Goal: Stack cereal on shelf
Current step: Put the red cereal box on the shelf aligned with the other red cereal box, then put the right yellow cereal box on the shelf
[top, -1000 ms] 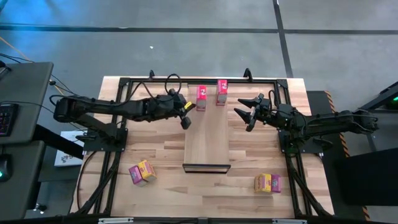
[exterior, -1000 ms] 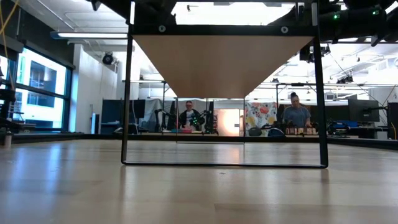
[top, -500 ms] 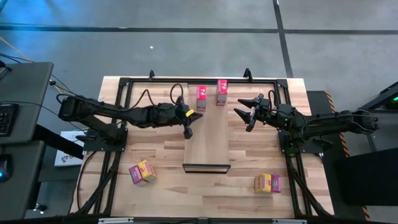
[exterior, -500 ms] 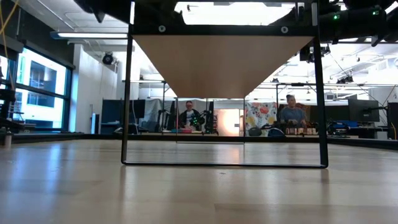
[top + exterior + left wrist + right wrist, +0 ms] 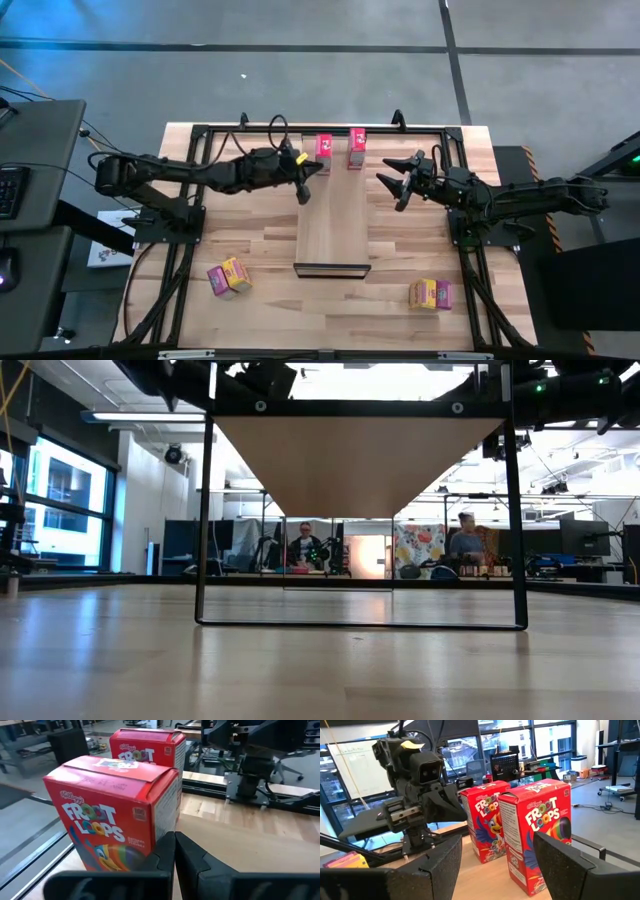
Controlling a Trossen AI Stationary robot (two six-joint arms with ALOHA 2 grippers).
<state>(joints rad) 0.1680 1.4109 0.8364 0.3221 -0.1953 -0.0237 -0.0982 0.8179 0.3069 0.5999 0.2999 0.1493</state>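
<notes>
- Since the earlier frame, left gripper [image 5: 304,193] has edged slightly right, clenched, empty, at the shelf [image 5: 333,232] edge.
- Two red cereal boxes [image 5: 324,150] stand at top centre.
- Right gripper [image 5: 392,186] hangs spread, empty.

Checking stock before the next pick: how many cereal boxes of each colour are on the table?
Red boxes: 2, on the shelf
Yellow and magenta-pink boxes: 2
Total: 4

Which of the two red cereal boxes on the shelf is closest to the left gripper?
The left red box, next to the shut left gripper; the other red box is farther right.
</notes>
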